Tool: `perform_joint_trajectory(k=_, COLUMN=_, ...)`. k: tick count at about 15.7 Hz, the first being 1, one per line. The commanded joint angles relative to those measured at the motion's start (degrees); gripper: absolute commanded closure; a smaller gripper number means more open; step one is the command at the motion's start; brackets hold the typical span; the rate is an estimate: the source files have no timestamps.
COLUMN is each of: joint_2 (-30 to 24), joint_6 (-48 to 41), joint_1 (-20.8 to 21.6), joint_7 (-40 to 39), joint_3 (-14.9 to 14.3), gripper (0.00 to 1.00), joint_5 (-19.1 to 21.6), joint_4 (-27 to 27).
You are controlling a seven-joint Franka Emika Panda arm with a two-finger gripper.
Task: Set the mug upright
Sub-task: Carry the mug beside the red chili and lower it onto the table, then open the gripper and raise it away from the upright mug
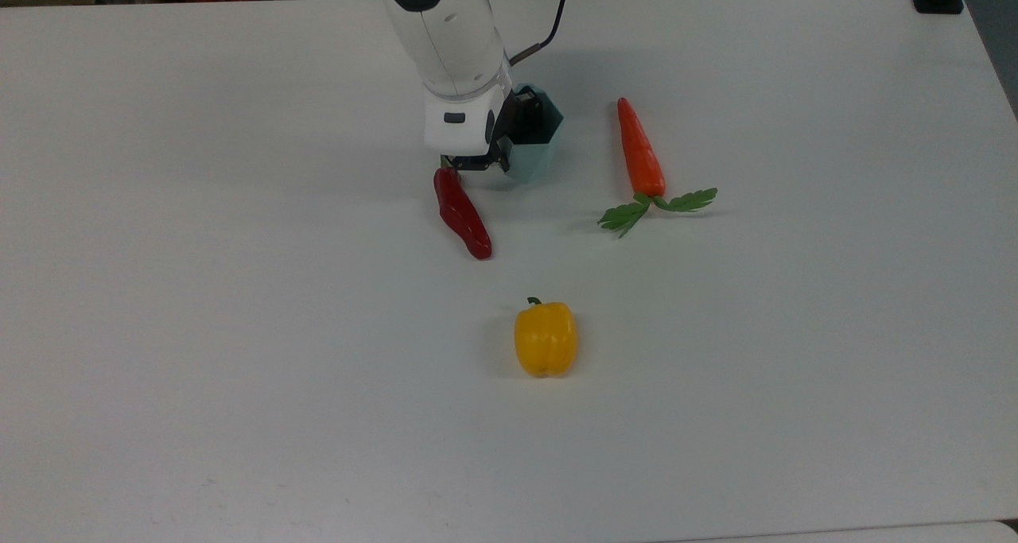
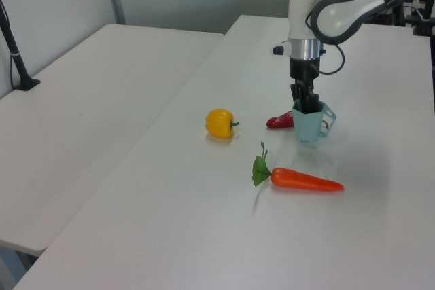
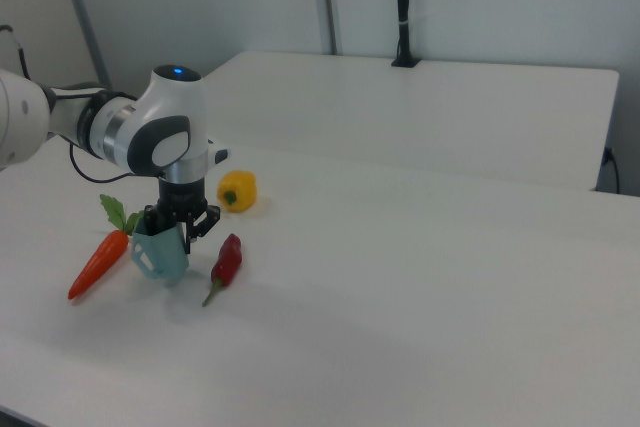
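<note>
On the white table [image 1: 238, 328], the gripper [image 2: 305, 104] pinches the mug [image 2: 309, 125] by its rim, mouth upward, directly beneath it.

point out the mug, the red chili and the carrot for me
mug [image 2: 308, 127], left view, on its pale blue side wall.
red chili [image 1: 464, 220], top view, on the middle of its body.
carrot [image 1: 639, 152], top view, on its orange root, above the green leaves.
</note>
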Motion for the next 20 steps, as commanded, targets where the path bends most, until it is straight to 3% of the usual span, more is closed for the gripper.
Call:
perform_joint_trajectory(k=1, joint_2=0.6, joint_6=4.1, joint_1=0.6, joint_7=-1.5, joint_3=-0.4, gripper=1.00, joint_5=0.0, joint_4=-0.7)
perform_joint_trajectory(k=5, joint_2=1.7, joint_6=7.1, joint_1=0.8, joint_7=-1.5, joint_3=-0.4, gripper=1.00, joint_5=0.2, joint_4=-0.8)
perform_joint_trajectory(k=6, joint_2=1.7, joint_6=7.0, joint_1=0.8, joint_7=-1.5, joint_3=-0.4, gripper=0.95, joint_5=0.2, joint_4=-0.8)
perform_joint_trajectory(k=7, joint_2=1.7, joint_6=6.9, joint_1=0.7, joint_7=-1.4, joint_3=-0.4, gripper=0.75, joint_5=0.2, joint_4=-0.7)
perform_joint_trajectory(k=9, joint_2=1.6, joint_6=6.3, joint_1=0.8, joint_7=-0.7, joint_3=-0.4, gripper=0.05, joint_5=0.2, joint_4=-0.6)
perform_joint_trajectory(k=10, joint_2=1.5, joint_6=6.2, joint_1=0.8, joint_7=-0.7, joint_3=-0.4, gripper=0.00, joint_5=0.2, joint_4=-0.6)
perform_joint_trajectory(k=16, joint_2=-1.3, joint_6=-1.2, joint_1=0.1, joint_7=1.1, joint_3=-0.4, gripper=0.00, joint_5=0.8, joint_4=1.7)
perform_joint_trajectory(k=20, joint_2=-6.7, joint_6=-10.8, joint_1=-1.6, joint_7=12.7, joint_3=-0.4, gripper=0.00, joint_5=0.9, joint_4=6.9)
